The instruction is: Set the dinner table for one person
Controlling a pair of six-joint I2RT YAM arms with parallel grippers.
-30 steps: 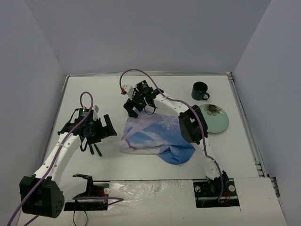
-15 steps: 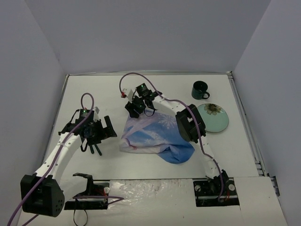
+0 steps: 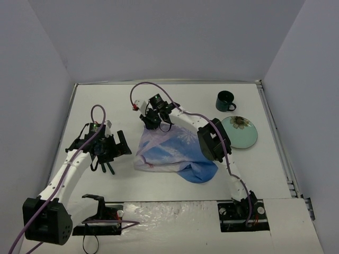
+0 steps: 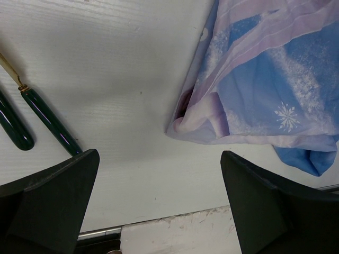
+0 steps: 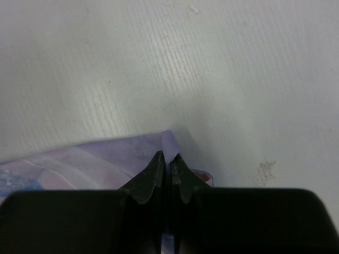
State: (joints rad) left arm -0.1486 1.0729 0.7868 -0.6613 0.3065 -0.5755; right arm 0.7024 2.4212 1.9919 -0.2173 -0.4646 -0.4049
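Note:
The white dinner table (image 3: 106, 106) fills the top view. A blue and lilac snowflake cloth (image 3: 175, 151) lies crumpled at its middle. My right gripper (image 3: 150, 120) is shut on the cloth's far left corner (image 5: 175, 143), which pokes out between the closed tips. My left gripper (image 3: 108, 153) is open and empty, just left of the cloth; its fingers (image 4: 47, 201) frame bare table, with the cloth's near corner (image 4: 196, 124) beyond them. Two dark green cutlery handles (image 4: 50, 124) lie at the left of the left wrist view.
A dark green mug (image 3: 225, 100) stands at the far right. A pale green plate (image 3: 239, 131) with a flower print lies in front of it. Grey walls enclose the table on three sides. The table's near edge (image 4: 159, 219) is close below my left gripper.

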